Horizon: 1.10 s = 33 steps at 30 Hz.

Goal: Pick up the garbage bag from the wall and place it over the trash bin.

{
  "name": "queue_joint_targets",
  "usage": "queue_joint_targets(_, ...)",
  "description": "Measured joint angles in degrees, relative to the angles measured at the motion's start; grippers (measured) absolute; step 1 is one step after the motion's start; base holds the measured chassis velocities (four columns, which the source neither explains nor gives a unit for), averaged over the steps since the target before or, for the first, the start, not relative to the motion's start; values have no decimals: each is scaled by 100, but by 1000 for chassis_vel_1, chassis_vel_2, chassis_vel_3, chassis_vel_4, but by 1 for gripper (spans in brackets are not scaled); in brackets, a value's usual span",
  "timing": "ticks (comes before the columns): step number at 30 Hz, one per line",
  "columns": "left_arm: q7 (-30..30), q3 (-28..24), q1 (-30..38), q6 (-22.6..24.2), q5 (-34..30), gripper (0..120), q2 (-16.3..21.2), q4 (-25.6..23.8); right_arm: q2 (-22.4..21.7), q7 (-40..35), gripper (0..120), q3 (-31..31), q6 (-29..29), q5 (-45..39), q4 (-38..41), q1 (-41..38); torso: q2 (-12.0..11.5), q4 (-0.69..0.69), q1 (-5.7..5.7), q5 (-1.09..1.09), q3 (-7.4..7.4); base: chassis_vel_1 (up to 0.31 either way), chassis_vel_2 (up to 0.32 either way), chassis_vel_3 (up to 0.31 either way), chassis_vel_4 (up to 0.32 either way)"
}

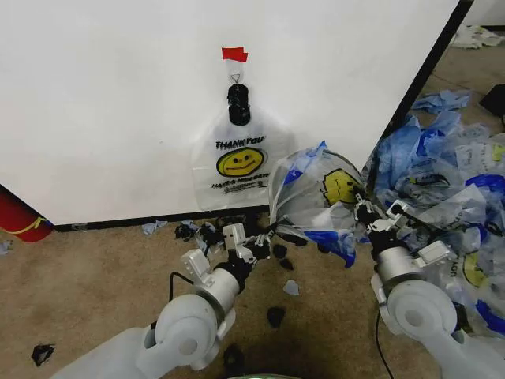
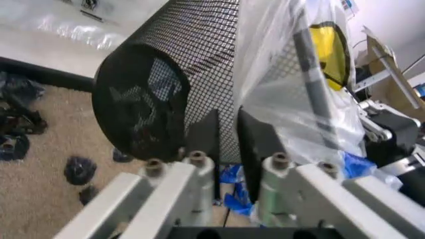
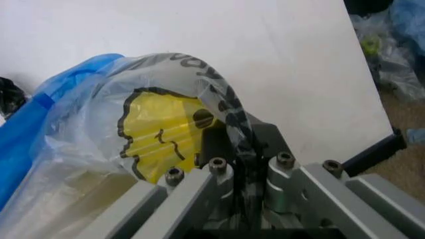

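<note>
While narrowed to a thin slit, clamps the black mesh of the trash bin (image 2: 166, 64) between the fingers of the left gripper (image 2: 229, 137), well above the carpet (image 1: 102, 268) near the foot of the wall (image 1: 95, 95). Pinches a fold of the garbage bag (image 3: 159, 129) tight in the right gripper (image 3: 236, 149), smiley print just beside the fingers. Holds the bin tipped on its side between the two grippers, clear plastic drawn over its mouth, closed bottom toward the wall's black baseboard (image 1: 158, 219).

Farther out: second bag (image 1: 237, 162) flat against the wall, hung from a dark clip (image 1: 238, 103) under a red tape strip (image 1: 234, 54). Black scraps (image 1: 275, 316) scattered across the carpet. Heap of loose bags (image 1: 450, 181) past the wall's right corner. Red cylinder (image 1: 20, 217) cut off at the picture's left edge.

Hard to tell how far down the bin the plastic reaches; hook itself visible above the clip.
</note>
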State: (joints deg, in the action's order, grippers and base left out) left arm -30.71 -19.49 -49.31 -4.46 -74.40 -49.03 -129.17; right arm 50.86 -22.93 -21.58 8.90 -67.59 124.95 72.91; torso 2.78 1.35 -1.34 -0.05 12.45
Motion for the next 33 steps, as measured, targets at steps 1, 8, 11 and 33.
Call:
queue_joint_targets(1, 0, 0, 0, 0, 0, 14, 0, 0, 0, 0, 1, 0, 0, 0, 0, 0, 0, 0, 0, 0, 0, 0, 0, 0, 0)
queue_joint_targets(8, 0, 19, -47, 3, 40, 41, 6, 31, 20, -31, 1, 28, -7, -59, -56, -119, 0, 0, 0, -1, 0, 0, 0, 0, 0)
queue_joint_targets(11, 11, 30, -90, -2, 49, 53, -30, 70, 17, -73, 1, 30, -13, -108, -56, -189, 0, 0, 0, -1, 0, 0, 0, 0, 0)
queue_joint_targets(33, 289, -240, -322, 5, -282, 100, -305, -211, 818, 240, 1, 373, 306, 825, -456, -514, 0, 0, 0, -1, 0, 0, 0, 0, 0)
